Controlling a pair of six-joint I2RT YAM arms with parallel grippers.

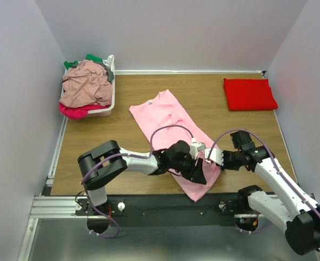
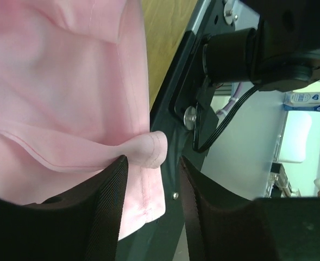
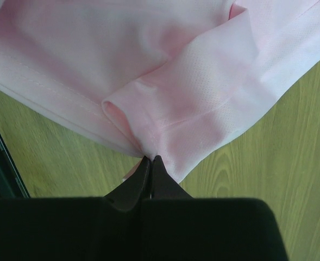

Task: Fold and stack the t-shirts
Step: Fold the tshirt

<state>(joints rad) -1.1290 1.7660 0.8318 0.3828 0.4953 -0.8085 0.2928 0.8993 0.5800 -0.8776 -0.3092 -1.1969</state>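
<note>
Lying on the table (image 1: 214, 109) right of the basket (image 1: 114, 92), the pink t-shirt (image 1: 168, 117) has its near hem pinched by the closed right gripper (image 3: 150, 159), the left gripper (image 2: 152, 160) standing with jaws apart at a hem fold, a folded red t-shirt (image 1: 249, 93) lies farther right, and the basket holds a heap of t-shirts (image 1: 86, 87), rose over magenta and green.

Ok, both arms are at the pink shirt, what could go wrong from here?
The left end effector is open around only a small hem fold by the table edge; closing might miss it. The right end effector pinches the pink t-shirt with just its tips, so lifting could free it.
</note>
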